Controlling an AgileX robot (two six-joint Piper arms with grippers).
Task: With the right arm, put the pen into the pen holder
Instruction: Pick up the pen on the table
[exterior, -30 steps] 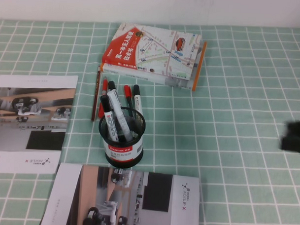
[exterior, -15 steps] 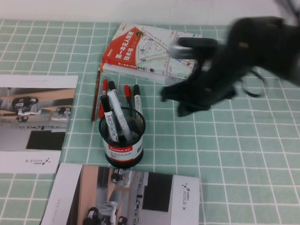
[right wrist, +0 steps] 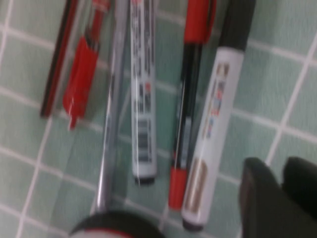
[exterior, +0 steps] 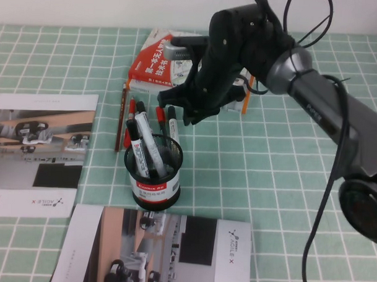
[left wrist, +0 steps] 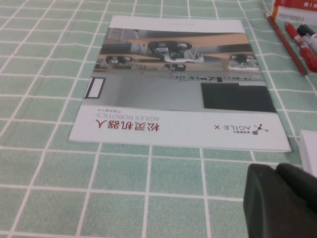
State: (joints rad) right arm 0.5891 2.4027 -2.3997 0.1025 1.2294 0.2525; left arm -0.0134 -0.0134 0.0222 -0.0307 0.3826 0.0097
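The pen (exterior: 172,124), a white marker with a black cap, lies on the table just behind the pen holder (exterior: 155,172), among several other pens. It also shows in the right wrist view (right wrist: 214,119). The black mesh pen holder has two black-capped markers standing in it. My right gripper (exterior: 190,114) hovers just right of the lying pens, close above the table. In the right wrist view the right gripper (right wrist: 280,167) has its fingers together, empty, beside the pen. My left gripper (left wrist: 277,171) is shut and empty, low over the table.
A stack of books (exterior: 197,67) lies behind the pens, under my right arm. A brown pencil (exterior: 121,117) and red-capped markers (exterior: 159,115) lie by the pen. One brochure (exterior: 39,154) lies left and another brochure (exterior: 160,251) lies in front of the holder.
My right arm has swung in from the right edge, across the table, to just behind the pen holder beside the lying pens. Pens and holder have not moved.
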